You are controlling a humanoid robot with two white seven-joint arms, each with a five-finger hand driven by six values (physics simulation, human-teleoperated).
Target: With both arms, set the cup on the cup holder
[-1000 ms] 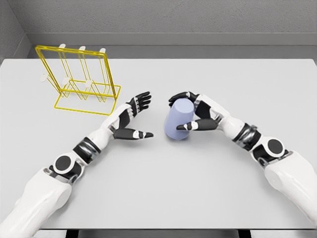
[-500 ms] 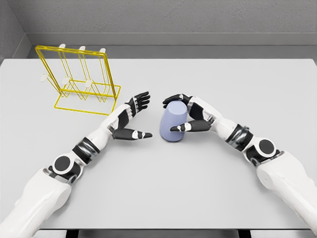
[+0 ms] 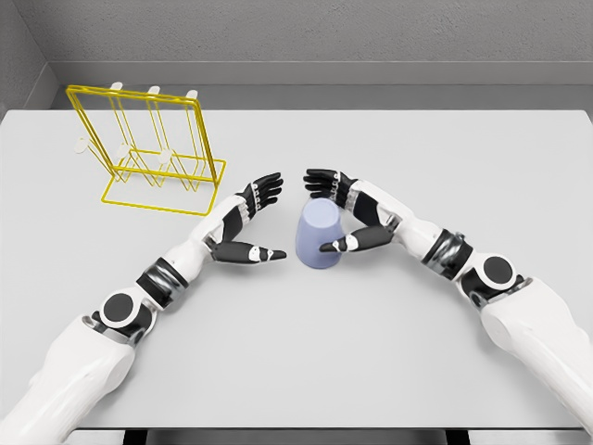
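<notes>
The head view looks down on a pale grey bench [image 3: 389, 371] backed by a grey wall. Near its middle stands a lavender cup [image 3: 320, 235], upside down with its closed base uppermost and its wider rim resting on the bench surface, leaning slightly.

The right robot hand [image 3: 341, 211] reaches in from the right and is open around the cup: its dark fingers [image 3: 321, 178] are stretched out behind the cup, off it, while the thumb [image 3: 350, 243] lies across the near side low down, so the hand no longer grips the cup.

The left robot hand [image 3: 248, 222] comes in from the lower left and lies just beside the cup on its left, not touching it. Its fingers are spread apart and hold nothing; the upper fingers point toward the far right and the thumb stretches toward the cup's lower edge, with a narrow gap between them.

The yellow wire cup holder [image 3: 148, 148] stands at the far left of the bench, well apart from the cup and both hands, with pale pegs along its top bar.
</notes>
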